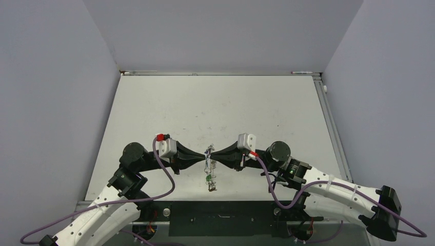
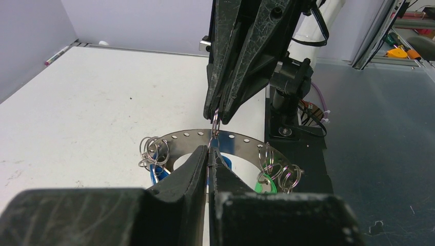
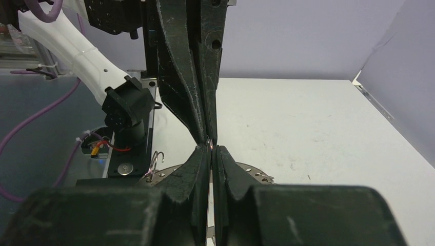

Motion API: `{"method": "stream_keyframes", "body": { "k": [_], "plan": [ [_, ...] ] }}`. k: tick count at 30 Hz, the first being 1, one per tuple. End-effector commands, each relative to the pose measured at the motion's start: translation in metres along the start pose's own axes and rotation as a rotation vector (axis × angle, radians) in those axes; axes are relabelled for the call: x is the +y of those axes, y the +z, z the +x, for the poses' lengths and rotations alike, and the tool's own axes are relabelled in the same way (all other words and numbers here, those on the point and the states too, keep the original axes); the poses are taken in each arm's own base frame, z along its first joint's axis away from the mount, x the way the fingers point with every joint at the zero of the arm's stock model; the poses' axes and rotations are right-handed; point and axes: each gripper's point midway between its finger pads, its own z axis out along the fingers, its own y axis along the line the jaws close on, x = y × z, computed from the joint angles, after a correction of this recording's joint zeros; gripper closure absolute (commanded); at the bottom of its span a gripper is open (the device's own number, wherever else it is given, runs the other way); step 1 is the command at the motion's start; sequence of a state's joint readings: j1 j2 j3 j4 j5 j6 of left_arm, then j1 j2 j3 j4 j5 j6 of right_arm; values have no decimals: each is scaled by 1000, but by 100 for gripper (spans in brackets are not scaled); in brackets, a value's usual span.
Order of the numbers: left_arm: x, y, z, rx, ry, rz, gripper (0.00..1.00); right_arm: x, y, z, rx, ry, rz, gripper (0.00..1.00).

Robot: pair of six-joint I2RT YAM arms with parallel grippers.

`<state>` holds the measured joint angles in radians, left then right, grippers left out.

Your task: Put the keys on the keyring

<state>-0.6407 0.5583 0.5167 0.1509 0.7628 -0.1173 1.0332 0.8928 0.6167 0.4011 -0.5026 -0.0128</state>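
Even, soft overhead light, faint shadows; wrist views sharp at mid-distance, blurred on the nearest dark foreground.

No legible txt, labels, brands, nos. or signs in any view.

White table [image 1: 215,102], grey walls [image 1: 220,31]

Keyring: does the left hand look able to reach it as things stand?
Likely yes: the left hand appears shut at the small wire loop that the right hand is pinching.
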Motion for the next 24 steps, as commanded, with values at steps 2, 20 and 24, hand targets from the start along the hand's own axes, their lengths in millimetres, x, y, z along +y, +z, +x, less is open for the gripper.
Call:
{"method": "stream_keyframes", "body": {
  "k": [2, 20, 24],
  "plan": [
    [1, 0, -14, -35, 43, -13, 100, -8, -1, -49, -172, -66, 29, 95],
    [-2, -5, -28, -109, 81, -20, 58, 1, 9, -46, -179, -9, -39, 95],
    [-3, -5, -29, -115, 78, -15, 62, 3, 12, -46, -185, -1, -53, 95]
  ]
}}
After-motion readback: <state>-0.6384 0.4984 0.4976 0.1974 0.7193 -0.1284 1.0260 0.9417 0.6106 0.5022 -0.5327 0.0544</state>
